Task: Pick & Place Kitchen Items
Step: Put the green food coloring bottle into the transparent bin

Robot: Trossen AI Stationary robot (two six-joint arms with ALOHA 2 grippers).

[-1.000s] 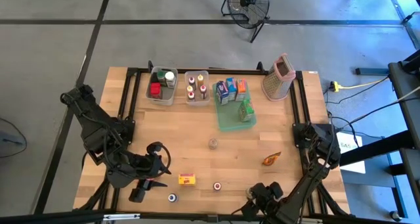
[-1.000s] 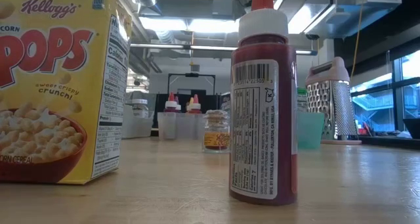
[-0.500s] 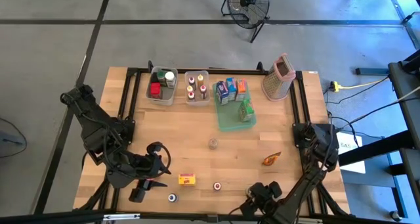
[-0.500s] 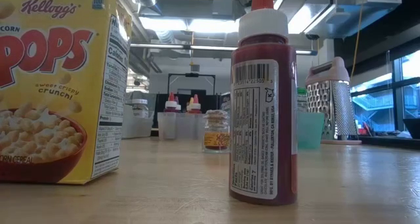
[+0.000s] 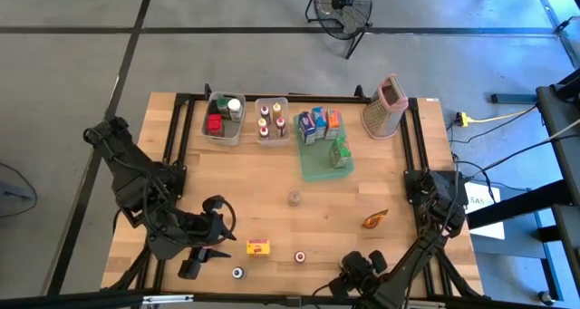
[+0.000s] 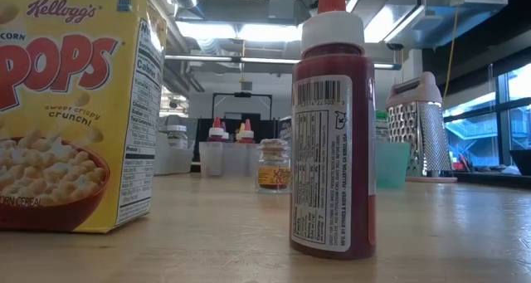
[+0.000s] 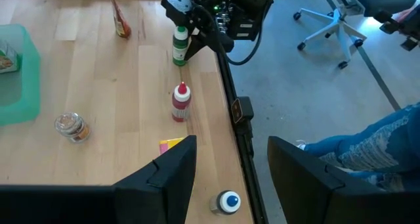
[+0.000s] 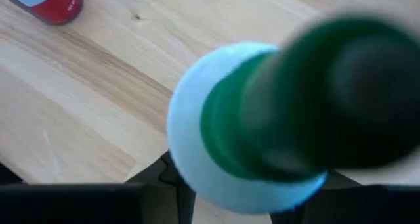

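Pale wooden planks carry a ribbed metal box grater (image 5: 384,104). At the near edge, right gripper (image 7: 186,28) is closing around an upright white, green-capped bottle (image 7: 179,46). Left gripper (image 5: 201,257) hangs parted, empty.

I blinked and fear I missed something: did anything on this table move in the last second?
Very little. The right gripper, at the green-capped white bottle by the table's near edge, has shifted slightly along that edge toward the left arm's side. Nothing was visibly picked up or let go. The left gripper, open, the Corn Pops box, the red sauce bottle and the small jar stayed put.
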